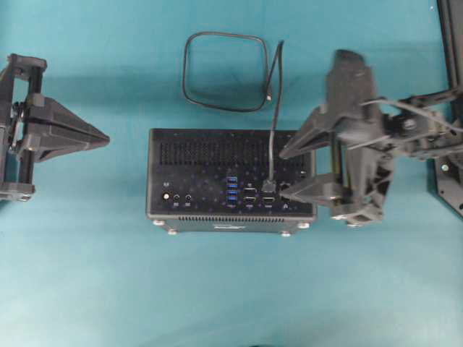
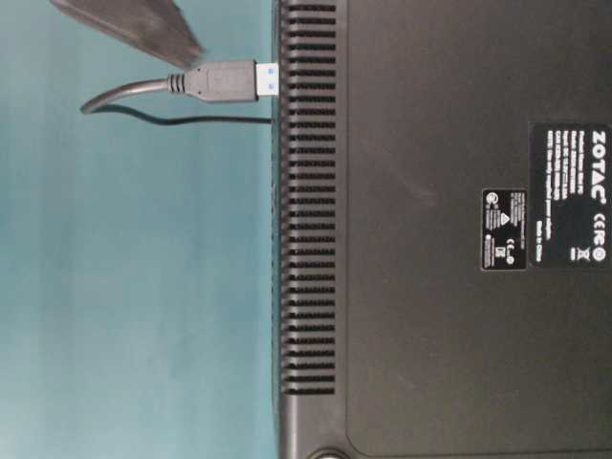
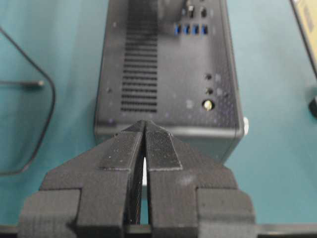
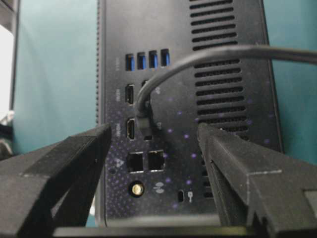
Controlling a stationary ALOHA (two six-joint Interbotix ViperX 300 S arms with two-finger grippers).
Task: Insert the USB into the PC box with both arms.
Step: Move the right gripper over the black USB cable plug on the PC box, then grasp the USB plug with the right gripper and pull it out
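USB cable (image 1: 273, 108), thin and black, is seen with its dark plug (image 1: 269, 185) pushed into a port on the black, box-shaped PC box (image 1: 217, 155). The plug sits just to the right of the four blue ports (image 1: 231, 189) on the box's port side. From the plug, the cable is led up over the vent holes and past the far edge of the box. There it is curled into a rounded-square loop (image 1: 224, 71) on the teal table (image 1: 87, 275), with a small metal tip (image 1: 269, 96) at its loose end.

At table level, the plug (image 2: 222, 81) is seen sticking out of the box's side (image 2: 421, 229).

The right gripper (image 1: 286, 173), made of black lattice plastic, is spread wide beside the plug, and nothing is held in it. Its two fingers (image 4: 69, 168) are kept apart from the plug (image 4: 144, 121).

The left gripper (image 1: 107, 137) is pressed together with nothing held, well apart from the box's left end.
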